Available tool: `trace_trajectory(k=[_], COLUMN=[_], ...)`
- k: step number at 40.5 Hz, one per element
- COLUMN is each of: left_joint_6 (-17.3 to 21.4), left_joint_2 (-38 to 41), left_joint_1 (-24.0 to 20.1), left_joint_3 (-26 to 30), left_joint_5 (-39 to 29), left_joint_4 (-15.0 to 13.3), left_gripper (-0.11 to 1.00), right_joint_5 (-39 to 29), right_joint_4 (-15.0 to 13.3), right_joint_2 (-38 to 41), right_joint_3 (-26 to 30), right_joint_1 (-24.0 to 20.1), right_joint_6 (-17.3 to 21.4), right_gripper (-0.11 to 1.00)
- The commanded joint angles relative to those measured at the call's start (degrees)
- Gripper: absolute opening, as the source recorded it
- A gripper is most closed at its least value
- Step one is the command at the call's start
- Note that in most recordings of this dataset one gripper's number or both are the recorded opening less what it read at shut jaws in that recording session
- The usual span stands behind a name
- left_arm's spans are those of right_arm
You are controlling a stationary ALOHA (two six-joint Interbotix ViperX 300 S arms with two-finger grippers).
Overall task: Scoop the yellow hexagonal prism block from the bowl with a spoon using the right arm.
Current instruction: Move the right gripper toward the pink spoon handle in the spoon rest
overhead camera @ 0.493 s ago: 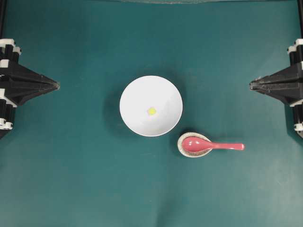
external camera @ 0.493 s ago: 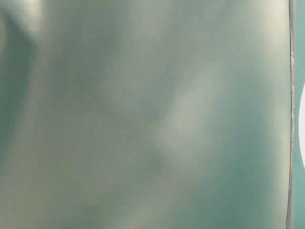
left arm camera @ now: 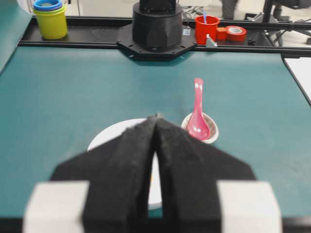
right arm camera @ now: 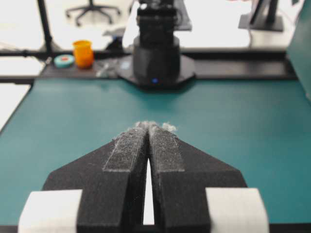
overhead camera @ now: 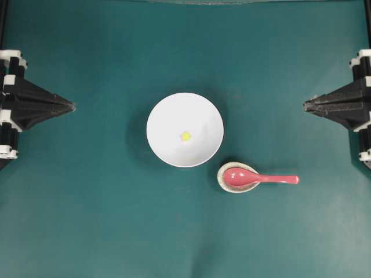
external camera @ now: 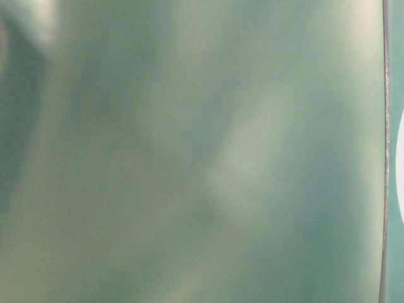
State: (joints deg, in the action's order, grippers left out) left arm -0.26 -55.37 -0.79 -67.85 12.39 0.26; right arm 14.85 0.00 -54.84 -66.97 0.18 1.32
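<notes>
Yellow hexagonal prism block (overhead camera: 185, 136) lies in the white bowl (overhead camera: 168, 110), the spoon (overhead camera: 258, 178) rests on its speckled rest (overhead camera: 223, 184) beside, and both the left gripper (overhead camera: 71, 106) and right gripper (overhead camera: 305, 105) wait pressed together, empty.

Table-level view all blur, only a white sliver of the bowl (external camera: 400, 170) cut at right edge; left wrist view: left gripper (left arm camera: 155, 119) hides most of the bowl, block barely seen; both arms cropped overhead.

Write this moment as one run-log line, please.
stage: start | right pincer: shut, empty | spoon: on rest | yellow block: in bowl
</notes>
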Motion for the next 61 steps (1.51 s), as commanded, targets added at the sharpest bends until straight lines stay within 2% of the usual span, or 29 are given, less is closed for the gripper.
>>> trace_trajectory(k=[1,19,22,27,30,52,61], left_joint_6=[-0.1,-0.3,-0.3,-0.3,-0.3,-0.3,-0.3], left_joint_2=[0.3,0.3,0.3,0.3,0.3,0.4,0.4], left_joint_1=[-0.5,-0.7,-0.7,-0.7,-0.7,-0.8,-0.7], left_joint_3=[1.5,1.5,1.5,1.5,1.4,1.4,1.4], left_joint_5=[0.4,0.1,0.1,0.1,0.1,-0.3,-0.3], left_joint_4=[0.1,0.1,0.1,0.1,0.1,0.1,0.1], left_gripper=[-0.01,-0.01,-0.01,-0.01,-0.01,-0.01,-0.01], right_joint_5=[-0.1,-1.0,-1.0,-1.1,-1.1,0.3,1.8], right_joint_4=[0.3,0.3,0.3,0.2,0.3,0.3,0.4], right_joint_2=[0.3,0.5,0.6,1.1,2.1,15.5,20.5], right_joint_3=[1.6,1.5,1.6,1.4,1.1,-0.1,-0.6], right_joint_1=[-0.1,-0.1,-0.1,-0.1,-0.1,-0.4,-2.3], right_joint_6=[0.2,2.5,2.7,2.8,2.9,8.0,10.6], right_gripper=[-0.01,0.0,0.08,0.28,0.35,0.33,0.33])
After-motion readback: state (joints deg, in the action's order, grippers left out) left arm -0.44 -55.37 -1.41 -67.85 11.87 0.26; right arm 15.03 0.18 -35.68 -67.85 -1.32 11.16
